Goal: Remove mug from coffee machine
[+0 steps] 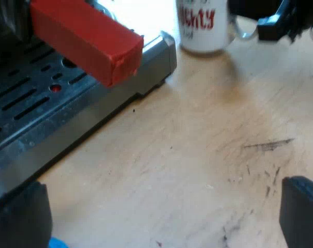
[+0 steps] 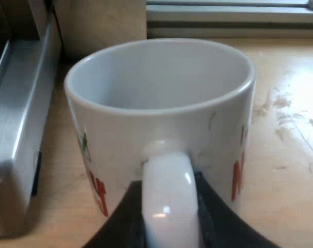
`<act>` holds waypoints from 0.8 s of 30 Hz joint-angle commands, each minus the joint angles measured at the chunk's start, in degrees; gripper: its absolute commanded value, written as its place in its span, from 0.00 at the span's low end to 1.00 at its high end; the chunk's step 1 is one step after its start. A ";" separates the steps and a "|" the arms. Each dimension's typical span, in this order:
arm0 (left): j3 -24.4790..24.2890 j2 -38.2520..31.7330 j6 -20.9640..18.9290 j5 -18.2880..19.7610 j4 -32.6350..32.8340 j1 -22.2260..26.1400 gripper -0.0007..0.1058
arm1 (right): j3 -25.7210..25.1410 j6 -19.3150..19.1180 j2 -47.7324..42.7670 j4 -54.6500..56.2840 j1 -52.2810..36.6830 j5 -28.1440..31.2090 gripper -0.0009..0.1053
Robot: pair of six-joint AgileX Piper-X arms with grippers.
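Note:
A white mug (image 1: 203,26) with red lettering stands on the wooden table (image 1: 197,155), just past the corner of the espresso machine's drip tray (image 1: 37,98). My right gripper (image 1: 280,20) is at the mug's handle. Up close, the mug (image 2: 161,119) is upright and empty, and my right gripper (image 2: 169,219) is shut on its white handle (image 2: 169,201), a black finger pressed to each side. My left gripper (image 1: 159,214) hangs open low over bare table beside the tray, holding nothing. The holder's red handle end (image 1: 89,39) juts out over the tray.
The machine's metal base (image 2: 16,129) runs close beside the mug. A grey ledge (image 2: 234,15) crosses behind it. A bit of something blue (image 1: 55,243) shows by one left finger. Scuffed wood spreads beside the tray and the mug.

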 commanded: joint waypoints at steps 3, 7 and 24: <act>1.02 0.02 0.07 -0.55 -2.95 -0.18 0.86 | -0.37 -2.87 7.54 -20.18 -0.39 1.08 0.01; 2.65 0.02 0.07 -0.55 -4.92 -0.18 0.86 | -0.37 -3.33 15.24 -29.38 -0.39 1.33 0.01; 2.84 0.02 0.07 -0.55 -5.52 -0.18 0.86 | -0.48 -6.40 27.73 -42.12 -7.86 -4.14 0.01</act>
